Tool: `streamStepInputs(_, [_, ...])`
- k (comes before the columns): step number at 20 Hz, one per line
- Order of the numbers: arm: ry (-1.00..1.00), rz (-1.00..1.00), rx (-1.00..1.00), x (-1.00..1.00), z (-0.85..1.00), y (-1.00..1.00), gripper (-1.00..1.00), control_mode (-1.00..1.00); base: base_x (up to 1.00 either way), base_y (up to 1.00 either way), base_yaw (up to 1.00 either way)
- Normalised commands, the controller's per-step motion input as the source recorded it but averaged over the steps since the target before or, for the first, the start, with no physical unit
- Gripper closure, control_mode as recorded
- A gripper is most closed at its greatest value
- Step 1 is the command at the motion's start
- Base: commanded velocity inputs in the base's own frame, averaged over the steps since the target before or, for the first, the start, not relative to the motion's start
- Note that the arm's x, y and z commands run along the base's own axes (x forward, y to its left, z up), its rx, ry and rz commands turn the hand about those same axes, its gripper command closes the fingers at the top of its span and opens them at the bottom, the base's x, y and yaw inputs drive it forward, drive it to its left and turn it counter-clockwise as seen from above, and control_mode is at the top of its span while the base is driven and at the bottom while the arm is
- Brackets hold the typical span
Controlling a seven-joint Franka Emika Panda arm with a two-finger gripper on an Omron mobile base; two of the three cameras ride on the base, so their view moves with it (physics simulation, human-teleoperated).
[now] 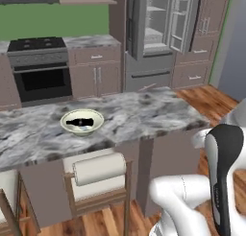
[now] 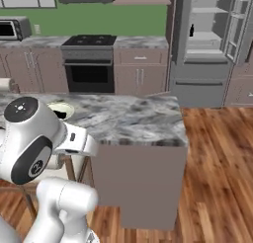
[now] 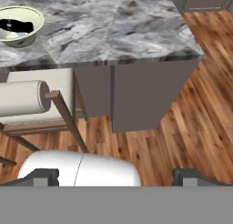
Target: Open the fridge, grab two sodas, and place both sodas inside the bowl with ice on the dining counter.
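The pale cream bowl (image 1: 82, 122) stands on the marbled dining counter (image 1: 144, 112), with one dark soda (image 1: 79, 122) lying on its side in it over pale bits of ice (image 1: 83, 129). The hand view has the bowl (image 3: 18, 25) and that soda (image 3: 16, 25) at its top left. At the back, the grey fridge (image 2: 207, 34) has its upper doors open, and a second dark soda (image 2: 191, 30) stands upright on a shelf inside. My gripper (image 3: 116, 177) hangs low in front of the counter's near side, off to the right of the bowl. It is open, with nothing between its fingertips (image 3: 43, 176).
A cushioned wooden stool (image 1: 98, 175) is tucked under the counter below the bowl. Wooden floor (image 2: 217, 153) stretches between the counter's right end and the fridge. A black stove (image 1: 38, 67) and brown cabinets line the back wall.
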Motion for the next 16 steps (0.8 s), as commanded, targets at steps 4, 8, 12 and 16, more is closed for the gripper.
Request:
streamStepInputs(4, [0.00,0.00,0.00,0.00,0.00,0.00,-1.00,1.00,0.15,-1.00,-0.10])
streamStepInputs(8, [0.00,0.00,0.00,0.00,0.00,0.00,-1.00,1.00,0.27,-1.00,-0.06])
streamStepInputs(12, [0.00,0.00,0.00,0.00,0.00,0.00,-1.00,1.00,0.52,-1.00,-0.01])
streamStepInputs(16, [0.00,0.00,0.00,0.00,0.00,0.00,-1.00,1.00,0.98,-1.00,0.01])
